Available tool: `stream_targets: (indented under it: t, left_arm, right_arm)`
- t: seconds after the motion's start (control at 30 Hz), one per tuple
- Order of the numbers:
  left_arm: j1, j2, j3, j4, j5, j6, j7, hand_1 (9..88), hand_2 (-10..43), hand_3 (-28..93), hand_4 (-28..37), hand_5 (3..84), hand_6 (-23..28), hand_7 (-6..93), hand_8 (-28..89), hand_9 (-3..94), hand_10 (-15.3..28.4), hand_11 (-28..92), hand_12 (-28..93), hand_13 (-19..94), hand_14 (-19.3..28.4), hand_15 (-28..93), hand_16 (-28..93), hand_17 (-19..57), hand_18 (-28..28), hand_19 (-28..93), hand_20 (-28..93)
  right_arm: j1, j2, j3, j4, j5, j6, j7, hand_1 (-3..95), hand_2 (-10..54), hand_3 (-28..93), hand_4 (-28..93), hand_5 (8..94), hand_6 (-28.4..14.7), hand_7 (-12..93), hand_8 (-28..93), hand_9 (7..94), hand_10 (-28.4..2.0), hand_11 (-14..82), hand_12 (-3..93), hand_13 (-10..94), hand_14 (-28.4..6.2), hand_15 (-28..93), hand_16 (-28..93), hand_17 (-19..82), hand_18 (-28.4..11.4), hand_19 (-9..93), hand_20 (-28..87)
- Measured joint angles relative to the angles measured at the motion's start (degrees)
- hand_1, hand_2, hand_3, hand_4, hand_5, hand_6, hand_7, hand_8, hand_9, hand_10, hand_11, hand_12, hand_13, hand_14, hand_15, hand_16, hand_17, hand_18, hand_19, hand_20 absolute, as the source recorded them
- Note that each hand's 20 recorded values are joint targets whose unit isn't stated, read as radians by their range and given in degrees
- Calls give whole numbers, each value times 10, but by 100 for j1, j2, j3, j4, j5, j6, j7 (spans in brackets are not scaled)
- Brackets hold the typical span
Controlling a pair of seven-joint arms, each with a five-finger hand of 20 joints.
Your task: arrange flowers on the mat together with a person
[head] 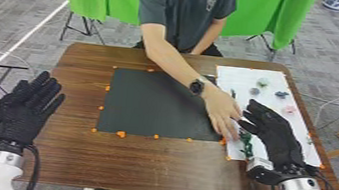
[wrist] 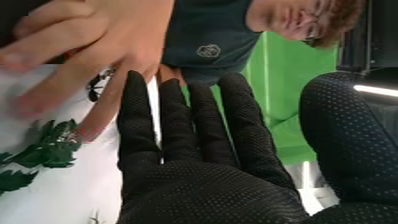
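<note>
Flower heads (head: 289, 109) on far right of white sheet (head: 227, 78), right of black mat (head: 152, 101), probably for easy picking; green sprigs (head: 247, 144) nearer, beside person's hand (head: 222, 108). Right hand (head: 276, 136) close by, fingers straight, holding nothing, presumably giving person room; left hand (head: 29, 104) likewise, near left. Head view gives layout; right wrist view, jagged leaf edges

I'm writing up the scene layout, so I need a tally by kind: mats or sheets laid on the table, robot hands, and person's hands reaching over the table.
Mats or sheets: 2 (black mat, white sheet)
Robot hands: 2 (left hand, right hand)
Person's hands over the table: 1 (person's hand)
Total: 5
</note>
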Motion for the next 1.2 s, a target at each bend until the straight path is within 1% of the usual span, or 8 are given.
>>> stream_targets:
  t: [0.1,0.3,0.37,0.47,0.53,0.83,1.03,1.2]
  left_arm:
    - [7,-5,5,7,-139,-25,24,322,120,695,-283,419,87,49,-85,356,126,111,65,248,92,113,-47,-14,106,229,123]
    - [0,-26,18,29,-527,-119,84,320,121,699,-283,421,86,51,-85,360,126,112,66,252,93,114,-47,-12,106,229,124]
    - [-7,-34,42,48,-642,-163,129,320,119,700,-283,421,86,51,-86,360,126,112,66,252,93,114,-47,-12,107,229,124]
    - [-12,-34,85,79,-862,-230,223,322,116,701,-283,422,86,51,-85,361,125,111,66,252,93,115,-46,-12,107,228,124]
    - [-13,-30,103,94,-913,-248,256,323,115,701,-283,422,86,51,-85,361,125,111,67,253,94,115,-46,-12,108,228,124]
    - [-12,-13,110,104,-946,-253,305,324,113,704,-283,427,83,53,-84,370,125,115,70,264,99,124,-42,-13,113,235,128]
    - [-11,2,145,98,-1160,-225,420,326,115,705,-283,437,84,58,-84,382,127,120,73,276,100,133,-41,-13,115,243,131]
    - [-3,20,160,67,-1265,-76,532,324,119,707,-283,442,82,62,-86,390,129,123,73,279,101,137,-44,-12,116,247,131]
  right_arm:
    - [0,-1,1,-2,0,-3,27,226,102,823,-252,422,-64,122,-133,342,-147,87,77,296,-106,167,55,138,-157,402,121]
    - [-1,-4,13,-2,9,-23,95,227,104,822,-252,423,-65,122,-133,340,-149,88,78,305,-113,168,57,136,-165,410,123]
    - [-1,-4,18,-2,12,-34,110,227,104,821,-252,423,-65,122,-133,341,-149,89,79,307,-114,168,58,136,-165,411,123]
    - [-1,-4,23,-2,18,-45,118,227,105,820,-252,421,-65,120,-133,340,-149,88,78,308,-114,167,58,136,-166,412,122]
    - [-1,-4,23,-2,22,-45,118,227,105,820,-251,419,-66,119,-131,340,-150,88,78,310,-114,168,59,136,-166,412,122]
    - [4,1,13,1,24,-36,119,228,107,821,-251,417,-67,122,-129,337,-154,91,81,306,-122,176,67,131,-171,422,125]
    - [1,2,-9,1,21,57,177,227,107,822,-250,418,-69,122,-130,337,-155,92,82,306,-129,184,73,128,-176,432,126]
    - [1,3,-21,3,22,65,191,227,105,822,-248,418,-70,124,-129,334,-155,91,83,304,-136,187,77,126,-178,433,124]
